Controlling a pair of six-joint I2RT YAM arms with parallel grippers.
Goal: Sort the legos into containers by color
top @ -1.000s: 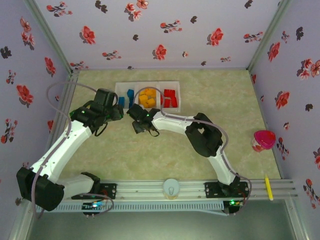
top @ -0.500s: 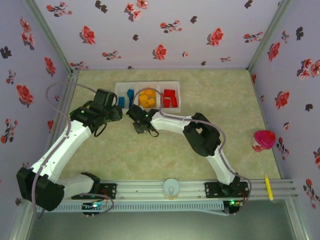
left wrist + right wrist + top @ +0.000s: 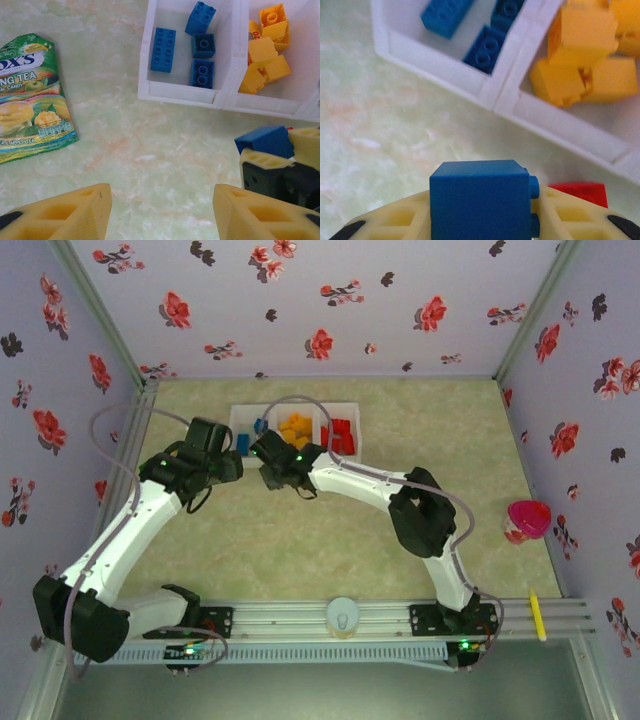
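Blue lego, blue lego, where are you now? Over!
Right gripper shut on blue lego, just short of tray. Left gripper open, empty. Tray wall ahead.

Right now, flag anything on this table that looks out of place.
The green candy packet lies on the table left of the tray; it is no brick and fits no compartment. A red brick also lies loose in front of the tray. Otherwise tidy: blue legos and yellow legos sit apart, and the right gripper holds a blue brick.

The right gripper [image 3: 272, 452], a blue brick [image 3: 479, 200] pinched in its jaws, rose from the tabletop [image 3: 300, 550] just short of the tray [image 3: 180, 95]. The right arm [image 3: 370, 485] stretched out, its elbow swinging rightward. The left gripper [image 3: 160, 200] drifted slightly left.
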